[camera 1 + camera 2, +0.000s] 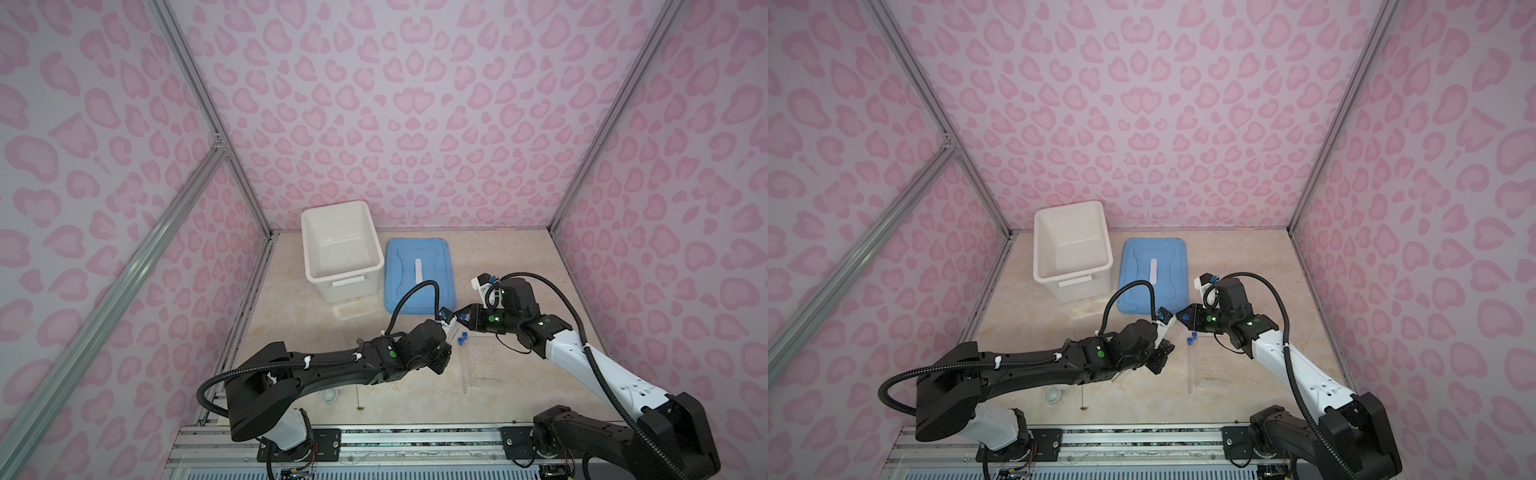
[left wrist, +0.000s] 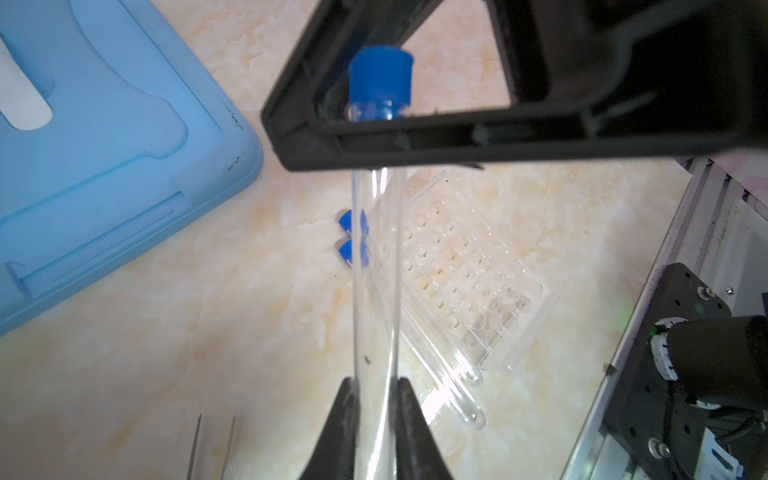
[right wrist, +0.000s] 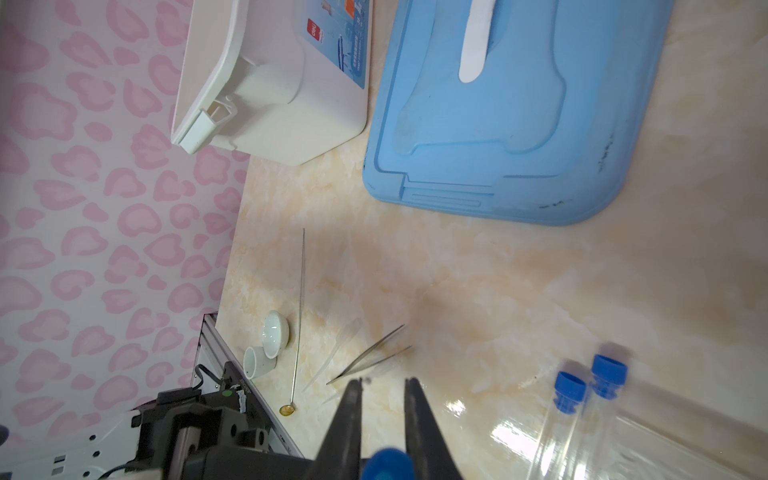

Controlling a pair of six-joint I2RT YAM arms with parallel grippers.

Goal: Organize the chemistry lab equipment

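Black left gripper (image 2: 376,386): clenched on my blue-capped tube (image 2: 376,270), low end, aloft mid-table.
Right gripper (image 3: 384,384): closing at the cap; I'd loosen left only once this holds.
Rack (image 2: 469,270): flat, right; two tubes (image 3: 570,392) alongside.
Right wrist view: alone shows both dishes (image 3: 276,332), dropper (image 3: 336,353), near left.

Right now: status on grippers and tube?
Left gripper shut on tube body. Right gripper closing on its capped end. Two other tubes lie beside rack, close by.

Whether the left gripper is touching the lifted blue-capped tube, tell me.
Touching. In the left wrist view the left gripper clamps the lifted tube, jaws pressing both its sides, no gap.
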